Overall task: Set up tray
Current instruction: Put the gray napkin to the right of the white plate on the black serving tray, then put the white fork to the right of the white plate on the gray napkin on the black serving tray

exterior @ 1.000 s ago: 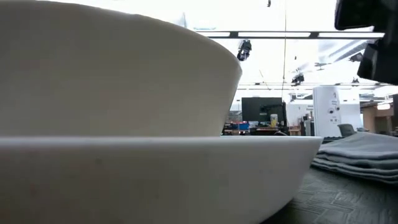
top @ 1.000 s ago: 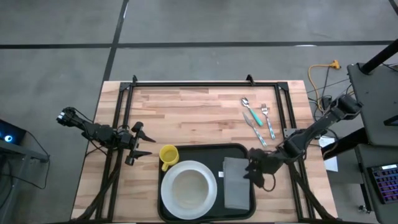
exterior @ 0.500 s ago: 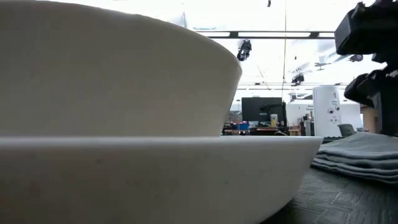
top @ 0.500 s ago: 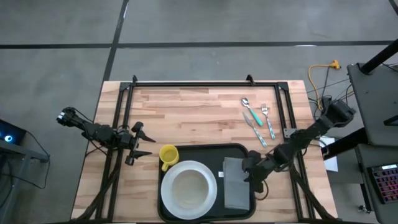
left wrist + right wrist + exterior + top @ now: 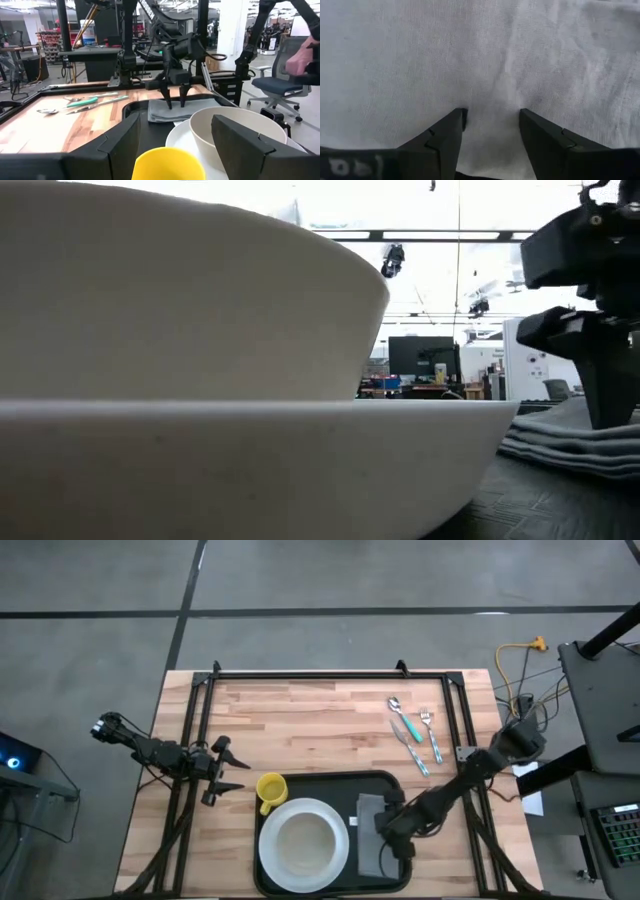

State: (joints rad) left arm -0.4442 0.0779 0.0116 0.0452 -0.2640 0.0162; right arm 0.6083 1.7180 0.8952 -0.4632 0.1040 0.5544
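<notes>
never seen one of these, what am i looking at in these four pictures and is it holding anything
Two robot arms work at a wooden table. One picture looks straight down, one sits at table height, and one comes from each arm's wrist. A black tray carries a white plate with a bowl and a folded grey cloth; a yellow cup sits at its corner. A spoon, knife and fork lie on the wood. The right pincer presses open fingers into the cloth, nothing lifted. The left pincer waits open, empty.
</notes>
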